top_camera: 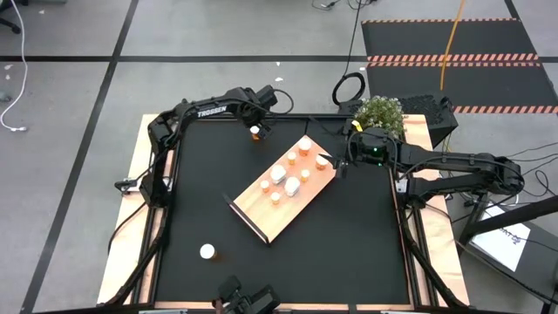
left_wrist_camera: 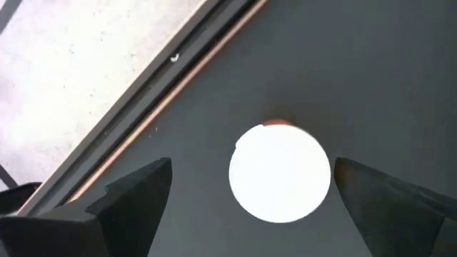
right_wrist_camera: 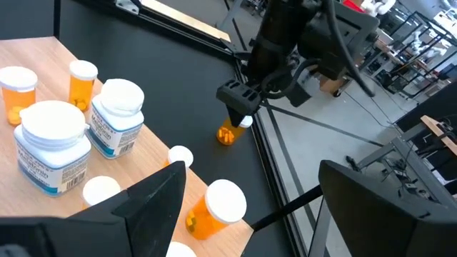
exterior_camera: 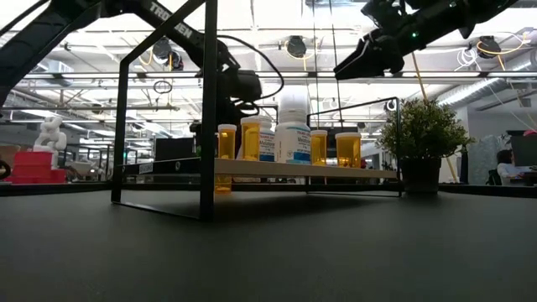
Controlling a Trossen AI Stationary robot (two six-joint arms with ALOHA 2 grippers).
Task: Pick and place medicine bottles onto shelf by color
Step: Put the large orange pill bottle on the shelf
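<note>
From above, the left gripper (top_camera: 255, 133) hangs over an orange bottle (top_camera: 255, 133) on the black mat (top_camera: 349, 235), beside the shelf (top_camera: 261, 218) bearing the other bottles. Its wrist view shows wide-open fingers (left_wrist_camera: 136, 196) flanking the cap, apparently not touching. The right gripper (top_camera: 342, 164), open and empty, hovers at the shelf's far end.

High view: overhead, straight down, far enough to take in the whole desk (top_camera: 288, 253) and the floor around it.

Low view: at desk-top height, level across the mat, shelf (exterior_camera: 302, 169) seen edge-on with the room behind.

Left wrist view: very close, looking straight down between its claw (left_wrist_camera: 253, 196) onto one white-capped orange bottle (left_wrist_camera: 280, 172).

Right wrist view: oblique, from above the shelf corner. It shares that same bottle (right_wrist_camera: 227, 133) with the left wrist and high views.
</note>
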